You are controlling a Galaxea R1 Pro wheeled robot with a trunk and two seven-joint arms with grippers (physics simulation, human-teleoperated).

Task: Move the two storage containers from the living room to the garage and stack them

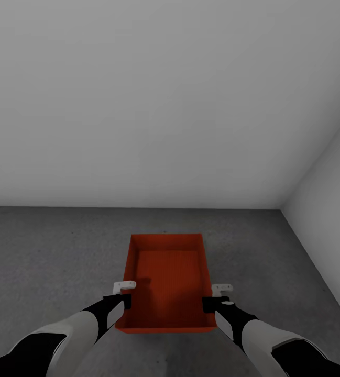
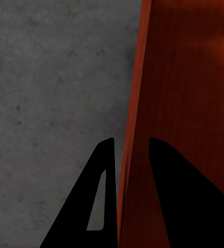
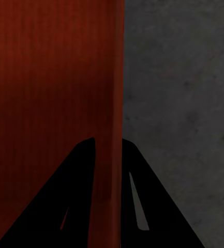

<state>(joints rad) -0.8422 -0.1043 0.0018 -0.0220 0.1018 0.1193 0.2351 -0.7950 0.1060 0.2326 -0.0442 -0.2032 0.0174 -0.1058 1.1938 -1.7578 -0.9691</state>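
Pale grey walls [image 1: 170,104] met in a corner ahead and to the right, and dark mottled concrete floor [image 1: 44,246] spread bare around the robot. Between the two pincers sat one orange-red storage container [image 1: 167,277], open-topped, its long axis pointing toward the far wall. The left gripper [image 1: 118,298] straddled the container's left wall near the near corner, one finger [image 2: 88,206] outside over the concrete, the other inside, jaws narrowed onto the wall. The right gripper [image 1: 216,302] clamped the right wall likewise, a finger [image 3: 143,206] outside and its mate inside. Whether the container touched the floor could not be told. Nothing lay near either pincer besides concrete.
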